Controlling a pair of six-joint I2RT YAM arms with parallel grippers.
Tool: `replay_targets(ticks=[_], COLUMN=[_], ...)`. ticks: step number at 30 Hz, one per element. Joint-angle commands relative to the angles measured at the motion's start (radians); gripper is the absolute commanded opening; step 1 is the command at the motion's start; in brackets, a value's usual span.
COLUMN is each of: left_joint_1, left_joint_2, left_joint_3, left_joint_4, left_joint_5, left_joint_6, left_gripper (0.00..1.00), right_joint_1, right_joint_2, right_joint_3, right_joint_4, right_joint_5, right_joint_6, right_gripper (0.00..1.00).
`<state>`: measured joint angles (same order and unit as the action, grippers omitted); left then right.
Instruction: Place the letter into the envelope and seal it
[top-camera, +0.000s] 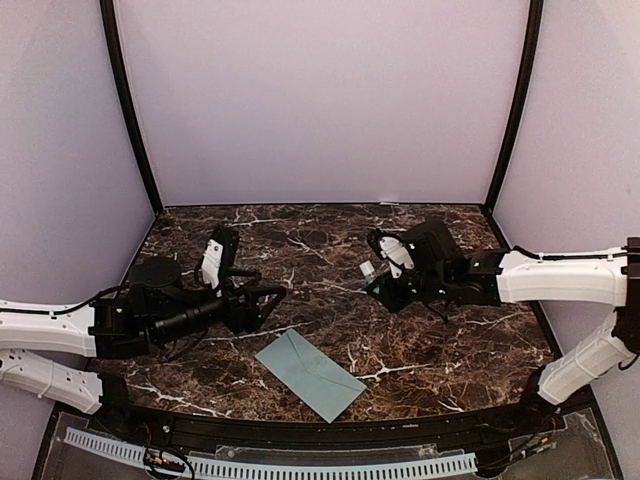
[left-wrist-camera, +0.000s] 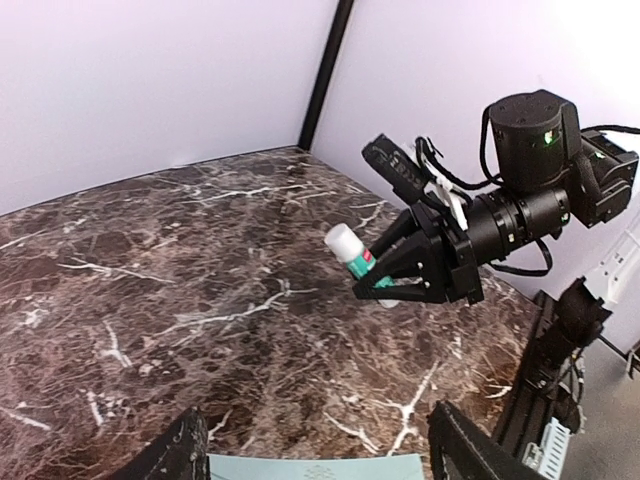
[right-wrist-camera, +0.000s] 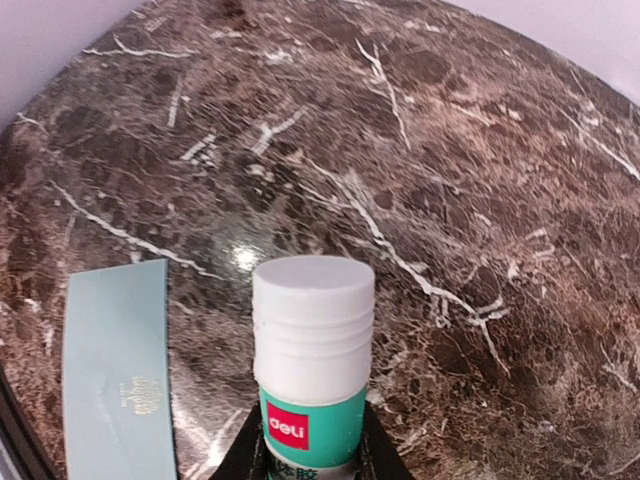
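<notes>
The pale teal envelope (top-camera: 310, 373) lies flat and closed on the marble table (top-camera: 450, 350), near the front edge between the arms. Its edge shows at the bottom of the left wrist view (left-wrist-camera: 315, 467) and at the left of the right wrist view (right-wrist-camera: 115, 370). My left gripper (top-camera: 268, 303) is open and empty, hovering just left of and above the envelope, with its fingers (left-wrist-camera: 185, 450) spread. My right gripper (top-camera: 378, 277) is shut on a white-capped teal glue stick (right-wrist-camera: 312, 340), held above the table's middle; it also shows in the left wrist view (left-wrist-camera: 350, 252). No letter is in view.
Pale walls with black corner posts (top-camera: 130, 110) enclose the table on three sides. A white perforated strip (top-camera: 280, 465) and cables run along the near edge below the table.
</notes>
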<state>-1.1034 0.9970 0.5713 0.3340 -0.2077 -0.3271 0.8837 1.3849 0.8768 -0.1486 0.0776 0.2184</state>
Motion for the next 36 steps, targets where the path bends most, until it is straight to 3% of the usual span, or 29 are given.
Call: replay_targets(ticks=[1,9,13,20,31,36], left_joint_1=[0.001,0.002,0.003,0.004,0.004,0.004], left_joint_2=[-0.049,-0.076,-0.077,-0.078,-0.086,-0.084], left_joint_3=[-0.016,-0.021,-0.021,-0.022,-0.025,-0.025], left_joint_4=[-0.102,-0.134,-0.143,-0.15,-0.158,-0.157], left_joint_5=[-0.206,-0.264,-0.29,-0.321,-0.334,-0.335], left_joint_6=[0.025,0.031,0.032,0.032,0.034,0.034], left_gripper=[0.75,0.75,0.75,0.75,0.75,0.75], right_joint_1=[-0.062,-0.113,-0.125,-0.129,-0.129,-0.129], right_joint_2=[0.126,0.306,0.333,0.358,0.364,0.359], right_joint_3=[0.092,0.172,0.172,0.162,0.147,0.145], right_joint_4=[-0.111,-0.182,-0.171,-0.156,-0.141,-0.133], right_joint_5=[0.057,0.11,0.11,0.122,0.135,0.143], right_joint_6=[0.041,0.052,0.056,0.067,0.082,0.082], right_gripper=[0.0,0.0,0.11,0.22,0.36,0.37])
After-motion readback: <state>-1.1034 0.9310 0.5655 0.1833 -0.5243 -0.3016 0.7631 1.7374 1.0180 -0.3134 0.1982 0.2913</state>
